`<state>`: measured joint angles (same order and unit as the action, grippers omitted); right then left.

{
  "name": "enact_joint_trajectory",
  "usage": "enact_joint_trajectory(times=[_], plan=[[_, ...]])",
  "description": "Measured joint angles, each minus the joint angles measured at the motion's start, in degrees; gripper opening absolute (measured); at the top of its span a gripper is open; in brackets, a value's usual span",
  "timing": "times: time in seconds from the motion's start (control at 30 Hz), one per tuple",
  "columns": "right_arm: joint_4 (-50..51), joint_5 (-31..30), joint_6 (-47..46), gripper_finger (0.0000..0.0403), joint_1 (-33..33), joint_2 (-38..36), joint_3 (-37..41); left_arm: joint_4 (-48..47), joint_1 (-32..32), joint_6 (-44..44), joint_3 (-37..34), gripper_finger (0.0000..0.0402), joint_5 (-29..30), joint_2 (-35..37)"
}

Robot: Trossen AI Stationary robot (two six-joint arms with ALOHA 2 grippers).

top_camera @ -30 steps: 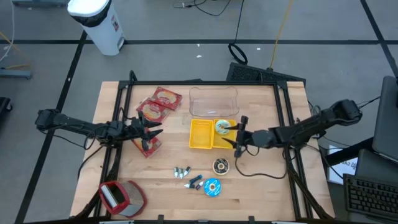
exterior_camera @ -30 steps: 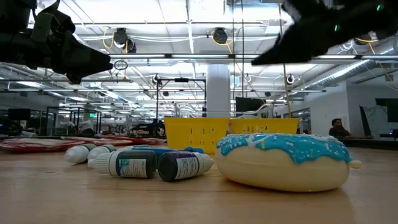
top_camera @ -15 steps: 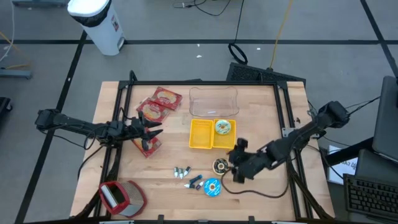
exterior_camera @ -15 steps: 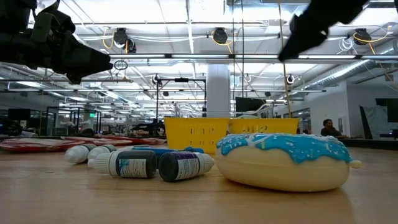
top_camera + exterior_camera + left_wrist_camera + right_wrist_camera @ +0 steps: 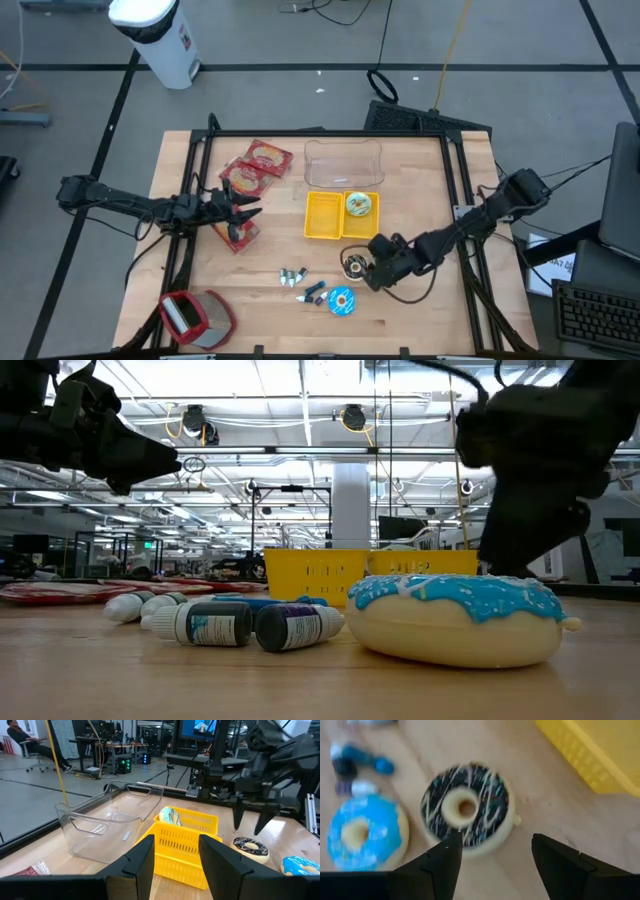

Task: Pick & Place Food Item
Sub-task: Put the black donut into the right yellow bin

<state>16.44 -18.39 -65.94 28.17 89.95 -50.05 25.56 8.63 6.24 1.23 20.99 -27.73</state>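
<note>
So the chocolate donut sits on the table just off the yellow basket, around 5 o'clock from it, with the blue donut close by at its 7 o'clock. My guess is it's a light toy: stiff, glossy icing, a bit slippery. I'd pinch it across the ring from outer edge to outer edge. The right gripper hangs right over it, fingers part open, touching nothing. The left gripper waits near 9 o'clock on the table, fingers apart and empty.
</note>
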Motion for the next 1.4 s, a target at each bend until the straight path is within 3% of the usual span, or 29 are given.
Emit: enact_joint_trajectory(times=[0.27, 1.4], plan=[[-15.67, 0.99, -0.87, 0.0226, -1.91, -0.13, 7.73, -0.02, -0.01, 0.00, 0.00, 0.0152, 0.00, -0.01], [-25.28, 2.27, -0.80, 0.0223, -1.60, 4.25, 9.63, -0.02, 0.01, 0.00, 0.00, 0.0152, 0.00, -0.02]])
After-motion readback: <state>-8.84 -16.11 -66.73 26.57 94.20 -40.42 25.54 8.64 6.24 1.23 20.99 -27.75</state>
